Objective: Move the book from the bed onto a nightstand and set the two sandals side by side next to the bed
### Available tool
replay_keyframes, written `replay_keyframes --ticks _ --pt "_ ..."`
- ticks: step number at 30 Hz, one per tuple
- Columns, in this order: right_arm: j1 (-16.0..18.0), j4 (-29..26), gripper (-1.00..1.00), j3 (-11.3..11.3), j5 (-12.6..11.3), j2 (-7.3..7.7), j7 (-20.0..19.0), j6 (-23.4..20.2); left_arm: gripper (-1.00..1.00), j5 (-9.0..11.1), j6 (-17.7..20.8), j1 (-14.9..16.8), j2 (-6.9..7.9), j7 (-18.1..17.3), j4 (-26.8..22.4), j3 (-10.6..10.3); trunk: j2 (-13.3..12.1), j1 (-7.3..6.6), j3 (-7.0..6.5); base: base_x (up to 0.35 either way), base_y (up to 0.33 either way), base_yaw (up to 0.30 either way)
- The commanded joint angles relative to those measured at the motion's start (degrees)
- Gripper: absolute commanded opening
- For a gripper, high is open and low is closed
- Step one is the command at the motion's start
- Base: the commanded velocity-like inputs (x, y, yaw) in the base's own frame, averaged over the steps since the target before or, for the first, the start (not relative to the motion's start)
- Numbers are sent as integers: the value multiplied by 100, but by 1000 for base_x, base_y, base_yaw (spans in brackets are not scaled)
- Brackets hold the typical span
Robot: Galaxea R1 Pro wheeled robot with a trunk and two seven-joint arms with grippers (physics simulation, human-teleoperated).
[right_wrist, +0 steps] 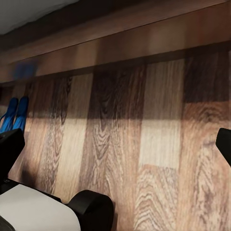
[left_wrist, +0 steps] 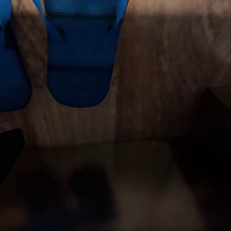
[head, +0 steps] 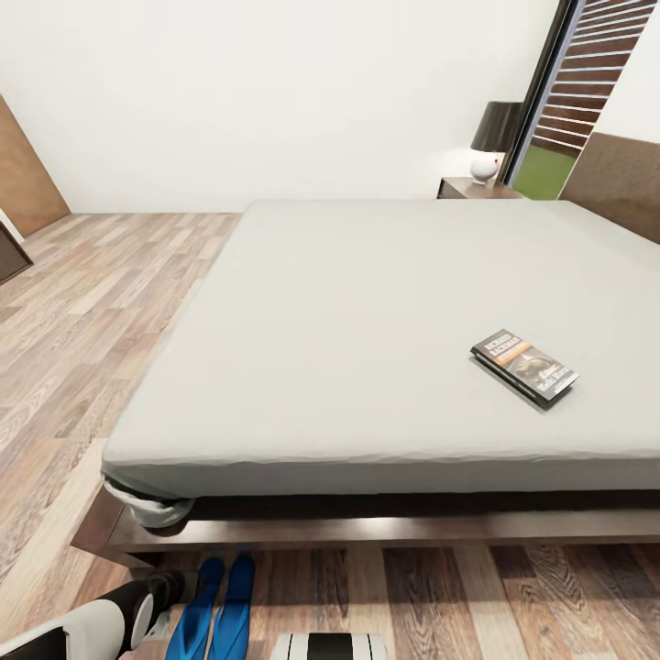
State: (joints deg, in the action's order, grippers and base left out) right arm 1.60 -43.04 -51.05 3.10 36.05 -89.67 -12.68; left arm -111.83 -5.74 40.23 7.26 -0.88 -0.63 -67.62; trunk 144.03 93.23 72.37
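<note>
Wood-plank flooring [head: 82, 302] in mixed brown tones runs under everything, with a plain white wall [head: 275, 92] behind. Starting at the jaws: the right gripper [right_wrist: 120, 144] shows as two dark fingertips, one [right_wrist: 9, 147] at one edge of its wrist view and the other at the opposite edge, spread wide with only bare floor between them. Of the left gripper, a single dark finger edge [left_wrist: 8, 149] shows in its own wrist view, so I cannot tell how its jaws stand; nothing is held there that I can see. The left arm [head: 101, 619], white and black, enters the head view at about 7 o'clock.

Just beside that arm, at roughly 6 to 7 o'clock in the head view, the two sandals [head: 215, 610] lie on the floor side by side, parallel and close together, their ends near the frame of the bed [head: 367, 527]. The left wrist view looks down on their blue soles [left_wrist: 79, 57] from close range, in shadow; the right wrist view catches them [right_wrist: 14, 113] well off along the bed frame.

On the pale grey mattress [head: 348, 321], the book [head: 524, 367] lies flat, cover up, at about 3 to 4 o'clock, near the front edge of the bed. At about 1 o'clock, beyond the far side of the bed, the nightstand [head: 463, 188] carries a lamp [head: 490, 142] with a dark shade and a white base. A brown headboard [head: 614, 179] stands at 2 o'clock.
</note>
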Motion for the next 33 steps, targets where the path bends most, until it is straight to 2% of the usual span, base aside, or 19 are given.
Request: replay_keyframes --ticks 1,16,22,33 --pt "7 -3 100 -19 33 -2 -33 -62 100 -51 -24 2 2 -9 -7 29 2 -1 4 0 0 0" --pt "7 -3 100 -26 33 -1 -33 -67 100 -50 -24 2 4 -9 2 29 2 -1 4 0 0 0" --pt "7 -3 100 -31 31 4 -33 -67 100 -50 -24 2 4 -8 2 29 -6 -17 -129 0 0 0" --pt "7 -3 100 -36 28 7 -33 -67 100 -50 -24 2 4 -13 4 24 -6 -17 -129 0 0 0"
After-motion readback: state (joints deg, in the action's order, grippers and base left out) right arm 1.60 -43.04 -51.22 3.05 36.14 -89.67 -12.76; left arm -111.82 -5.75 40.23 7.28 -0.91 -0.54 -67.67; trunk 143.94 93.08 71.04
